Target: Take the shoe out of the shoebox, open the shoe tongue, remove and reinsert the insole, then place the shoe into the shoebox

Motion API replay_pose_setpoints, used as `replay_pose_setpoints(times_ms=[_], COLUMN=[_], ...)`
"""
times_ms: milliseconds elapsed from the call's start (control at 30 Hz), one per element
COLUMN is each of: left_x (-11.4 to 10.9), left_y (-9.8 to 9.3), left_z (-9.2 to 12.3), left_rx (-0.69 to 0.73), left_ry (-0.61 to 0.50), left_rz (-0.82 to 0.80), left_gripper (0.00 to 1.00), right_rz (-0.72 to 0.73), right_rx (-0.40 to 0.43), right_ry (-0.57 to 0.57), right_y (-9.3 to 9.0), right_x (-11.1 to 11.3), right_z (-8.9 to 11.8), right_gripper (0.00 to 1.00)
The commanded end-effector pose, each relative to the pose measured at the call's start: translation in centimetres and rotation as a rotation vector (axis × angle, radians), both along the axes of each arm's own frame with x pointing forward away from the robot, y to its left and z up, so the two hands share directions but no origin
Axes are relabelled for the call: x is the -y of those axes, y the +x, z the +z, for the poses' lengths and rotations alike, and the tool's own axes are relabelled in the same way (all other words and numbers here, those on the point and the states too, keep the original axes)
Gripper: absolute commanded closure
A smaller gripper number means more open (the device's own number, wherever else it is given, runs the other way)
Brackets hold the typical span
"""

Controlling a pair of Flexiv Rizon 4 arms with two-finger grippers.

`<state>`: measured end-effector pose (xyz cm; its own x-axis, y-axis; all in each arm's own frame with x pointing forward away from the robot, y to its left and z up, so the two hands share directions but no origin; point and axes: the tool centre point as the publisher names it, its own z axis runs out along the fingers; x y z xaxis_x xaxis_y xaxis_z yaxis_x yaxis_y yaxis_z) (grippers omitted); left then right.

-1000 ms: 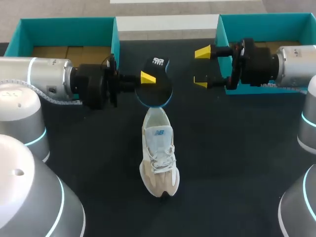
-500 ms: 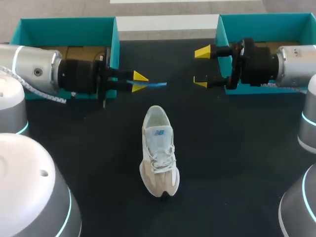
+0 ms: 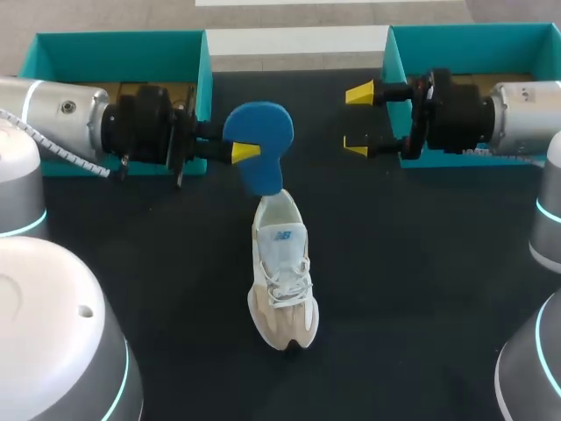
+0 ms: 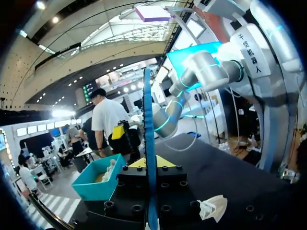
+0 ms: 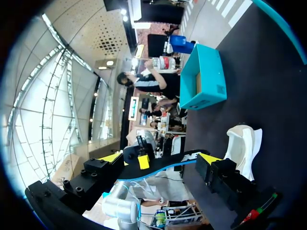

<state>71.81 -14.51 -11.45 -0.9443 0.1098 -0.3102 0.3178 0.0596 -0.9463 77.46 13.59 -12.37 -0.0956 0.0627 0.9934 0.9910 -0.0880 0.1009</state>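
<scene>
Print first: a small logo mark can be made out on the tongue of the shoe (image 3: 282, 272), but it's too small to be spelled out. The blue side of the insole (image 3: 259, 132) is shown to the head view, and no writing is seen on it. In the right wrist view a bit of white print is seen on the insole's (image 5: 165, 163) dark side, not legible.

The insole is clamped in the left gripper (image 3: 245, 151). One yellow tip is seen on the blue face and the other is hidden behind it. In the left wrist view the insole (image 4: 149, 143) is seen edge-on, pinched between the fingers. It is held up off the table (image 3: 421, 263), flat face turned toward the head camera, with its lower end just above the shoe's heel opening.

The shoe is laid on the table upright on its sole, heel toward the far side and toe toward the robot, well apart from both boxes.

The right gripper (image 3: 358, 119) is held spread with nothing in it, off to the right of the insole at about the same height.

The left teal box (image 3: 118, 48) and right teal box (image 3: 473, 35) are set at the far corners, each partly covered by an arm.
</scene>
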Motion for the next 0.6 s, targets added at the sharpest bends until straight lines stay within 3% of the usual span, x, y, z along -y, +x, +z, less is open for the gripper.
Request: replay_pose_setpoints(times_ms=[33, 367, 500, 600], left_x=[0.0, 0.0, 0.0, -0.3], left_y=[0.3, 0.3, 1.3, 2.1], left_z=[-0.1, -0.1, -0.3, 0.0], left_rx=[-0.372, -0.372, -0.660, -0.730], left_ry=[-0.009, -0.009, 0.004, 0.005], left_rz=[0.018, 0.018, 0.014, 0.050], left_gripper=[1.00, 1.00, 1.00, 1.00], right_rz=[-0.002, -0.002, -0.002, -0.002], right_rx=[-0.002, -0.002, -0.002, -0.002], right_ry=[-0.003, -0.003, -0.003, -0.003], right_y=[0.0, 0.0, 0.0, 0.0], right_x=[-0.2, -0.2, -0.2, -0.2], right_z=[0.0, 0.0, 0.0, 0.0], right_gripper=[0.00, 0.00, 0.00, 0.00])
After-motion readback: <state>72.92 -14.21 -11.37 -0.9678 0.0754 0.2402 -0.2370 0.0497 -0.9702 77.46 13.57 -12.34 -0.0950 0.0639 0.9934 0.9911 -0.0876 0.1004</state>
